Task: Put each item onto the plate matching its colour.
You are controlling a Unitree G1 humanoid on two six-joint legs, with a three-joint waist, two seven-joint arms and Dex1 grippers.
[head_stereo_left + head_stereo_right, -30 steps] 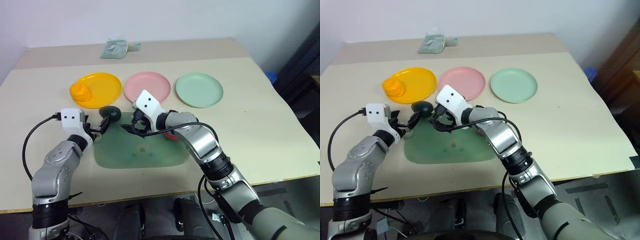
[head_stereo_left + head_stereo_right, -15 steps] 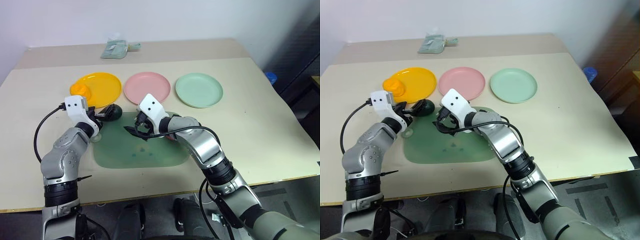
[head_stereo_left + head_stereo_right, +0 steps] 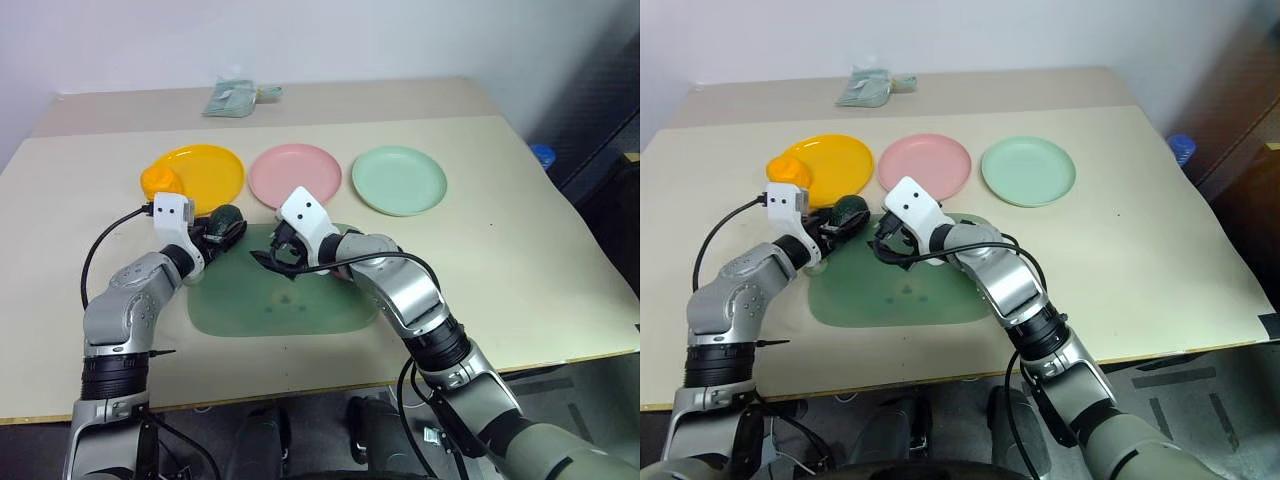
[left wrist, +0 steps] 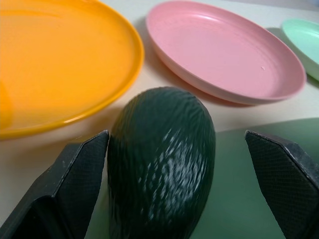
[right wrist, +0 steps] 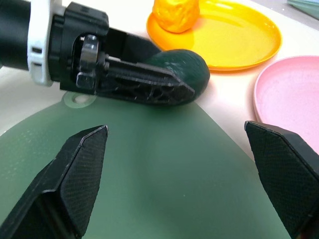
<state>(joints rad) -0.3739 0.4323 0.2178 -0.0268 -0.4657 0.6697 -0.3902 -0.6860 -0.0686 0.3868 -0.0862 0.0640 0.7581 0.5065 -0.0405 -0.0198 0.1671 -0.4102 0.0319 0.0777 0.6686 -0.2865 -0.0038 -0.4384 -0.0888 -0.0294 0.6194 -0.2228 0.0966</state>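
Looking down over a beige bench [image 3: 520, 250] with a big translucent green board [image 3: 280, 295] as the landmark near its front middle. Lined up in a row beyond the board's far edge: a yellow-orange plate [image 3: 205, 175] toward the robot's left, a pink plate [image 3: 295, 172] in the middle, a pale mint green plate [image 3: 398, 180] toward the robot's right. Sitting on the yellow-orange plate, at its left rim, a lumpy orange fruit [image 3: 158, 181]. Lying at the board's far left corner, just short of the yellow-orange plate, a dark green avocado [image 3: 226, 222], partly on the board's edge as seen in the left wrist view. Reaching in from the board's left side, the left pincer [image 4: 179, 164] spread wide, one finger close against the avocado's side and the other well apart from it, so nothing gripped. Hovering over the far part of the board, just right of the avocado, the right pincer [image 3: 272, 255], also spread wide and empty, pointing toward the left pincer. Peeking out from behind the right arm at the board's right edge, a small patch of pinkish-red apple [image 3: 342, 272], mostly hidden. Resting well beyond the plates near the bench's far edge, a pale green packet [image 3: 232, 99]. Showing at the board's left corner in the right wrist view, a small round hole [image 5: 79, 98].
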